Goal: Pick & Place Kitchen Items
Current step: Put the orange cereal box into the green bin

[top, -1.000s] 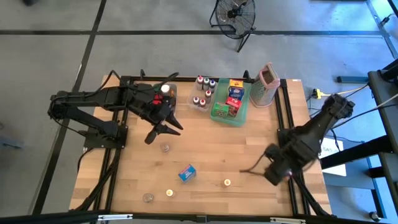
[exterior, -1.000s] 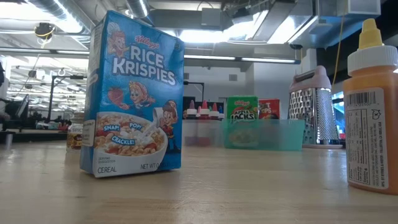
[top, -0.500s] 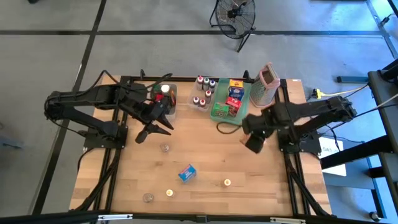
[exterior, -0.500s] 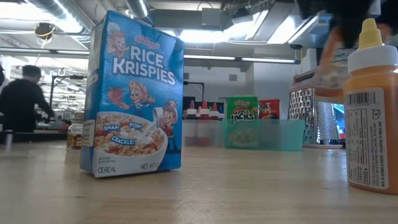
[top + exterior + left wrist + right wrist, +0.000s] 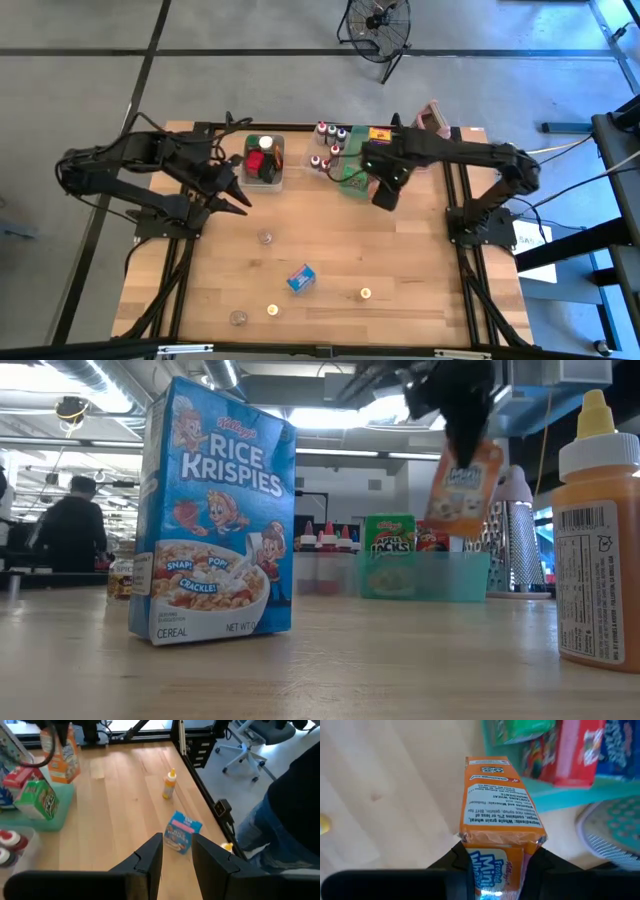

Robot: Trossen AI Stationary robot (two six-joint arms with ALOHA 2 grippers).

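I've got the right gripper with its fingers clamped on the orange cereal box, hanging just by the green tray. The grip is only on one end, so it could swing and clip the boxes already inside. The left gripper waits over the tabletop, fingers slightly apart, empty.

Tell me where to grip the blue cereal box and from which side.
The blue cereal box stands upright and alone on bare table, label facing the front edge. Probably best: come straight down and pinch its two broad faces near the top, since it is thin that way and nothing crowds it. The left gripper is open and free; the right gripper holds an orange box.
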